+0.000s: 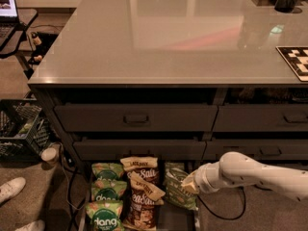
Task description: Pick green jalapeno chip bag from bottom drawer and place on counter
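Observation:
The bottom drawer (179, 218) is pulled open at the foot of the cabinet and holds chip bags in three columns. A dull olive-green jalapeno chip bag (177, 192) stands at the right side of the drawer, tilted. My gripper (188, 184) comes in from the right on a white arm and sits right against the bag's upper right edge. A second olive bag shows behind the tilted one. The glossy grey-beige counter (168, 32) spreads wide above the dark drawers.
Bright green "dang" bags (105, 218) fill the drawer's left column, brown "Sea Salt" bags (142, 191) the middle. A checkered board (296, 61) lies on the counter's right edge. A black crate (19, 129), a cup (49, 155) and a white shoe (12, 189) are left of the cabinet.

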Robot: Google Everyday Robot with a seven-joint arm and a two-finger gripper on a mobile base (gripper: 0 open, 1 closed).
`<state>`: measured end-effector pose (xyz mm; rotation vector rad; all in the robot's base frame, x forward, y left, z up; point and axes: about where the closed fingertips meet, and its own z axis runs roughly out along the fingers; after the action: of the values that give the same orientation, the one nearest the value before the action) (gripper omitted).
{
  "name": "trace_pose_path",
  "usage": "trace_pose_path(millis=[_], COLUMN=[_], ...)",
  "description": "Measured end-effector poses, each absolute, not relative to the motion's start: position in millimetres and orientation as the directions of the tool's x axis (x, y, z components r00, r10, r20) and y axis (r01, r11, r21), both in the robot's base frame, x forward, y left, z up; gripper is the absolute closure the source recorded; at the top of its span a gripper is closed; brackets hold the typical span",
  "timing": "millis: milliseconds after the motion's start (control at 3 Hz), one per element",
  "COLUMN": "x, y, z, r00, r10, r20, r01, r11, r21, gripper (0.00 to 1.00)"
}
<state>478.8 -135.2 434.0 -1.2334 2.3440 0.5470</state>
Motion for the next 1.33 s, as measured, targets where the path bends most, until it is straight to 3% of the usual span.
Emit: trace_pose_path(millis=[1333], x=[384.5], y=[-132.5], z=[592.1], r00=[-0.462], r10=[-0.699], r20=[-0.547], r01=[-0.853], r11=[0.519], r21=[0.056], gripper=[1.00])
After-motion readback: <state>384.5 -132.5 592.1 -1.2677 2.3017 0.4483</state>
